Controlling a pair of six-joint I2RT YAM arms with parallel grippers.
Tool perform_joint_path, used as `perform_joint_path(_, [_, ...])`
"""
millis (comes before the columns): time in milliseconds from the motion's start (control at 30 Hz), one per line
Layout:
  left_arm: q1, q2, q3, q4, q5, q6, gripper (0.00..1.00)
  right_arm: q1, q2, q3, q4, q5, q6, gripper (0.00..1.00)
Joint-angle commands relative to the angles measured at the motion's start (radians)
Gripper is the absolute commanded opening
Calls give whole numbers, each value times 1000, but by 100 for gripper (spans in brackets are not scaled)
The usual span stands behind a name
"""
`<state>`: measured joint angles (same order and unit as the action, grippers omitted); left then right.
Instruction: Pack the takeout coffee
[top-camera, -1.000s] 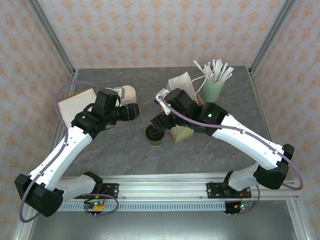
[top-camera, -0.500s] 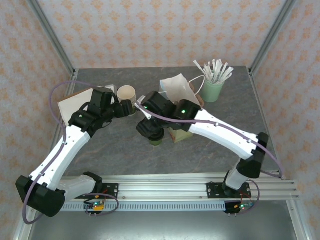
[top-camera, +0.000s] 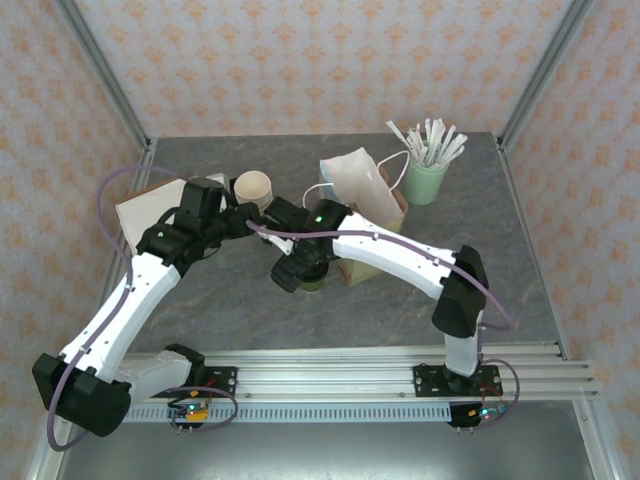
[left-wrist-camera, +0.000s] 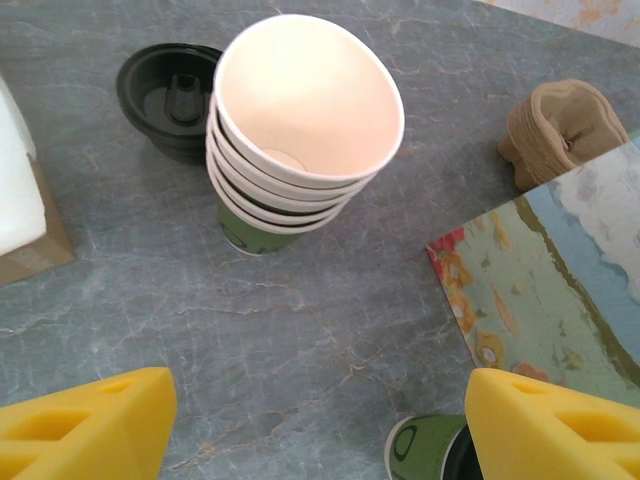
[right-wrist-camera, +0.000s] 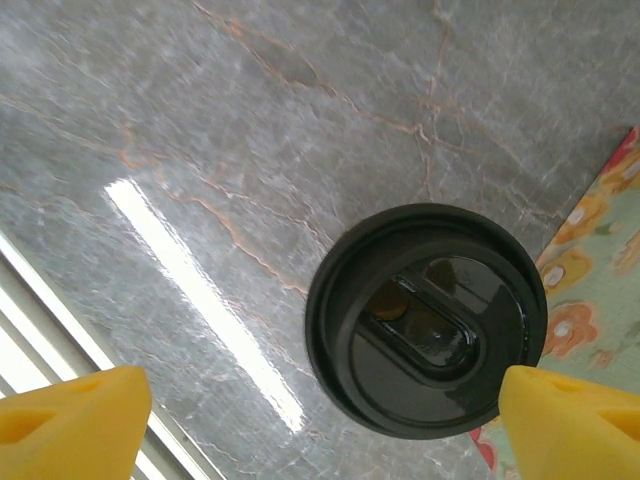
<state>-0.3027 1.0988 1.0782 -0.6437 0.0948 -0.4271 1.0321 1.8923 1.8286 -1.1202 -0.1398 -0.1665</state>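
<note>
The takeout coffee (right-wrist-camera: 428, 320) stands on the grey stone table, its round black lid seen from straight above in the right wrist view. My right gripper (right-wrist-camera: 320, 425) hangs open over it, the lid lying between the yellow fingers and closer to the right one. From above, the cup (top-camera: 314, 283) is half hidden under that gripper (top-camera: 297, 268). My left gripper (left-wrist-camera: 320, 430) is open with nothing between its fingers, and the coffee's green side (left-wrist-camera: 428, 452) shows beside its right finger. In the top view the left gripper (top-camera: 243, 222) sits just left of the right one.
A lidless stack of cream cups (left-wrist-camera: 300, 130) stands by a stack of black lids (left-wrist-camera: 170, 90). The flowered paper bag (top-camera: 365, 200) stands right behind the coffee, a brown cup holder (left-wrist-camera: 560, 125) beside it. A mint-green cup of white sticks (top-camera: 425, 180) is at the back right, a box (top-camera: 148, 205) at the left.
My right arm has swung left and brought its gripper down over the coffee, jaws widening. The left gripper drew back a little, uncovering the cup stack.
</note>
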Motion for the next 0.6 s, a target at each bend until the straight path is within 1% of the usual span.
perform_joint_path(0, [17, -28, -19, -25, -41, 1, 77, -35, 26, 65, -93, 6, -24, 92])
perform_joint_path(333, [31, -40, -38, -17, -41, -6, 77, -90, 112, 133, -157, -14, -39, 98])
perform_joint_path(433, [33, -45, -36, -17, -45, -4, 77, -93, 136, 152, -167, -32, -48, 97])
perform_joint_path(567, [33, -48, -32, -16, -41, -5, 77, -101, 159, 166, -176, -32, -55, 93])
